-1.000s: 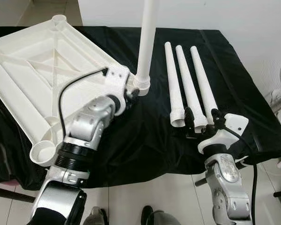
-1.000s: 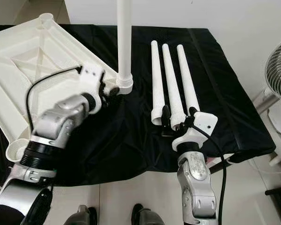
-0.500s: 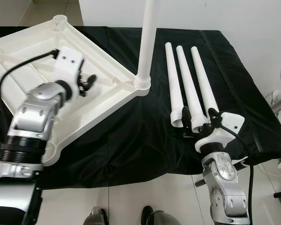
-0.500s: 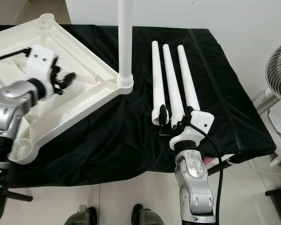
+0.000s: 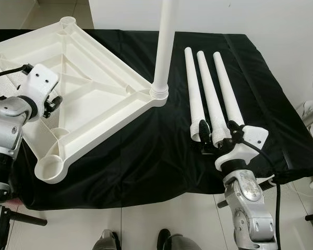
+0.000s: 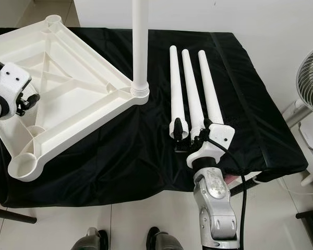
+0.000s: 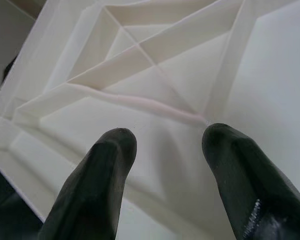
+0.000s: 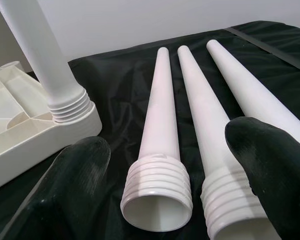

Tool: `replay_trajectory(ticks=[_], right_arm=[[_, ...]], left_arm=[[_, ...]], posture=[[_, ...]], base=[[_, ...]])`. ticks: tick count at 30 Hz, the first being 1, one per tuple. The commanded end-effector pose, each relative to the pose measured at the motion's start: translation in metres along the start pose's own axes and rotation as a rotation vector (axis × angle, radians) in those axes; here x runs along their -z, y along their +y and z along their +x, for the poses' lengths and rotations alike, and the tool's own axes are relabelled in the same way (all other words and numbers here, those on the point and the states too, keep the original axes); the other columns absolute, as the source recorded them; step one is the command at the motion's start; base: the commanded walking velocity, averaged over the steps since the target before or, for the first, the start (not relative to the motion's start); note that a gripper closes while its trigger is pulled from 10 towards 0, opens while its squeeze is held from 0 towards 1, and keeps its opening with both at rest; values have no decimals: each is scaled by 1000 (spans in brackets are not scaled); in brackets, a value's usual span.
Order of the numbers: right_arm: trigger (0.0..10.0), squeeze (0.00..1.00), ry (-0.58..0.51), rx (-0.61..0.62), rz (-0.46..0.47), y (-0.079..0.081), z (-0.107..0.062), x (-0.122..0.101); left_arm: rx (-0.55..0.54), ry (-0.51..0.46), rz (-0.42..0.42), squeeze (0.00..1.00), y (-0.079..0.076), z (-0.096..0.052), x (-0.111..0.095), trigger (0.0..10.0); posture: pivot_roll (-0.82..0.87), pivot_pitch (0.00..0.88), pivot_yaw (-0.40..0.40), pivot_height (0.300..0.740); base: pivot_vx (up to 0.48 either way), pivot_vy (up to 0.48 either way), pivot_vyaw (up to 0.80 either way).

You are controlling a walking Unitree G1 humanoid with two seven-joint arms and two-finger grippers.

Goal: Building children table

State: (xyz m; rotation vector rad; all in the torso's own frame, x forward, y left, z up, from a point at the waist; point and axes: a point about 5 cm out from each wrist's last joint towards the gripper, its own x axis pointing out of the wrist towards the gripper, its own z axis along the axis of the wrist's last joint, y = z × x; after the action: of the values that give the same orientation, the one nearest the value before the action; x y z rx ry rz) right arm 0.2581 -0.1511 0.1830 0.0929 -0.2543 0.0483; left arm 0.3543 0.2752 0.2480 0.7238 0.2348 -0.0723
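My left hand (image 5: 51,100) now sits far out at the left edge, over the near-left part of the upturned tabletop (image 5: 88,83). A second ago it was at the near-right corner socket, beside the base of the upright leg (image 5: 163,47); it has since swung clear to the left, its black fingers (image 7: 102,170) apart at a medium gap with nothing between them and only ribbed white plastic beyond. I read that as the first leg being seated and let go. It stands by itself in its corner, so one of four looks done.

The tabletop lies underside up on the black-draped bench (image 5: 146,151), its near-left socket (image 5: 49,167) open and waiting.

Further right, three loose legs (image 5: 211,91) lie side by side, threaded ends toward me. My right hand (image 5: 216,139) has stayed almost still at those near ends, fingers spread wide. In its wrist view they straddle the leftmost leg (image 8: 160,145) and the middle leg (image 8: 210,145), not yet closed on either. I judge the next pick is starting, though two legs inside one span could mean a muddled grasp.

The upright leg's top is cut off by the frame, so I can't check it for lean. How deep its threads sit in the socket is not clear. At the right border a fan (image 6: 310,78) is only partly in view.
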Motion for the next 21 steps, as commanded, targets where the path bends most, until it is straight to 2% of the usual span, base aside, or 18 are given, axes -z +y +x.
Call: replay_trajectory(ticks=[1,4,5,6,7,8,10,13,14,15,16,17,19,21], right_arm=[[10000,0,10,0,1,-1,-3,1],[10000,0,11,-2,0,-1,-3,1],[10000,0,11,-14,-3,-1,-1,0],[10000,0,10,-20,-5,-1,0,-1],[10000,0,9,-24,-6,-1,0,-1],[10000,0,9,-24,-6,-1,0,-1],[10000,0,6,-27,-10,-2,2,-2],[10000,0,5,-27,-12,-2,2,-3],[10000,0,3,-26,-13,-3,3,-3],[10000,0,3,-26,-13,-3,3,-3],[10000,0,1,-24,-13,-3,3,-3],[10000,0,1,-24,-13,-3,3,-3],[10000,0,0,-20,-14,-4,3,-3],[10000,0,1,-18,-14,-4,3,-3]], left_arm=[[-74,32,45,0,1,0,8,10000],[-64,35,64,0,-1,0,9,10000],[10,42,141,0,-17,2,11,10000],[47,46,183,0,-26,3,12,10000],[76,45,208,0,-33,4,13,10000],[76,45,208,0,-33,4,13,10000],[146,45,249,0,-48,4,14,10000],[184,44,264,0,-56,4,15,10000],[240,39,294,0,-67,3,15,10000],[240,39,294,0,-67,3,15,10000],[281,32,308,0,-75,2,14,10000],[281,32,308,0,-75,2,14,10000],[341,3,284,0,-89,1,6,10000],[358,-15,274,0,-95,1,1,10000]], posture=[[56,205,-32,740],[56,205,-32,740],[57,207,-40,740],[57,207,-40,740],[57,207,-40,740],[57,207,-40,740],[52,204,-46,740],[52,204,-46,740],[52,204,-46,740],[52,204,-46,740],[47,201,-44,740],[47,201,-44,740],[47,201,-44,740],[47,201,-44,740]], base=[[0,0,0],[0,0,0],[0,0,0],[0,0,0],[0,0,0],[0,0,0],[0,0,0],[0,0,0],[0,0,0],[0,0,0],[0,0,0],[0,0,0],[0,0,0],[0,0,0]])
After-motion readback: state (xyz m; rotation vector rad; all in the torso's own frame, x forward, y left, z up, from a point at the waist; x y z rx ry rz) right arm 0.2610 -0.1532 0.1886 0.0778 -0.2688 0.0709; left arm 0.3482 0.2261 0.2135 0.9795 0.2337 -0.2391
